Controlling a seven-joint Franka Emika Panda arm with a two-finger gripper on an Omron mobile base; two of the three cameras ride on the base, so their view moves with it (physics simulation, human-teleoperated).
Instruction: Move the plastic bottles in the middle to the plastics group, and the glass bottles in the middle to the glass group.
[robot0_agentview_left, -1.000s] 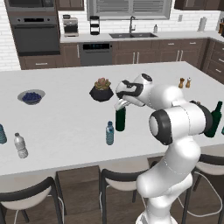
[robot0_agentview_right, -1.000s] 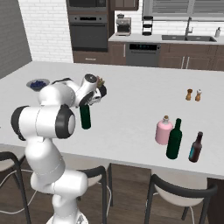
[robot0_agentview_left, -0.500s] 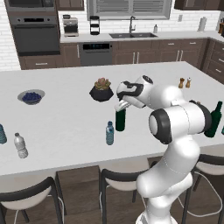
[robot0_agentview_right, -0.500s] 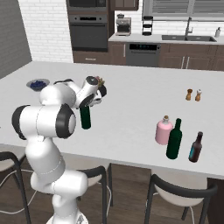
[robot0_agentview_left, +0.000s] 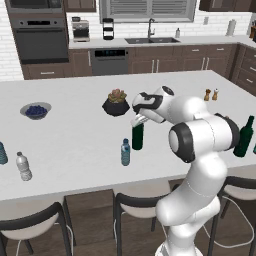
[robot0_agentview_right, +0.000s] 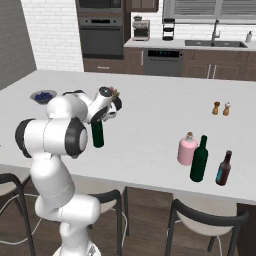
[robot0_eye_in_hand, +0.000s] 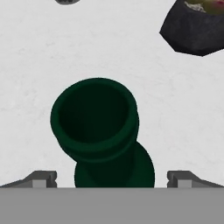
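White kitchen island (robot0_agentview_left: 75, 135) with the arm reaching over its middle. The gripper (robot0_agentview_left: 137, 120) (robot0_eye_in_hand: 111, 177) is down at the neck of the middle green wine bottle (robot0_agentview_left: 137, 137) (robot0_agentview_right: 98, 134) (robot0_eye_in_hand: 98, 127), which stands upright toward the island's near edge; seen from the hand camera, the bottle's mouth lies between the two fingertips (robot0_eye_in_hand: 41, 178), which stand wide apart and clear of the glass. The small blue water bottle (robot0_agentview_left: 125, 152) stands just beside the wine bottle, nearer the front edge. The pink bottle (robot0_agentview_right: 187, 149) stands toward the right end, next to a second green wine bottle (robot0_agentview_right: 199, 159) (robot0_agentview_left: 244, 137) and a brown bottle (robot0_agentview_right: 223, 168). At the left end stand a clear white-capped bottle (robot0_agentview_left: 23, 166) and a teal bottle (robot0_agentview_left: 2, 153). A potted plant (robot0_agentview_left: 116, 102) (robot0_eye_in_hand: 194, 24) sits behind the gripper, and a bowl (robot0_agentview_left: 36, 110) toward the far left.
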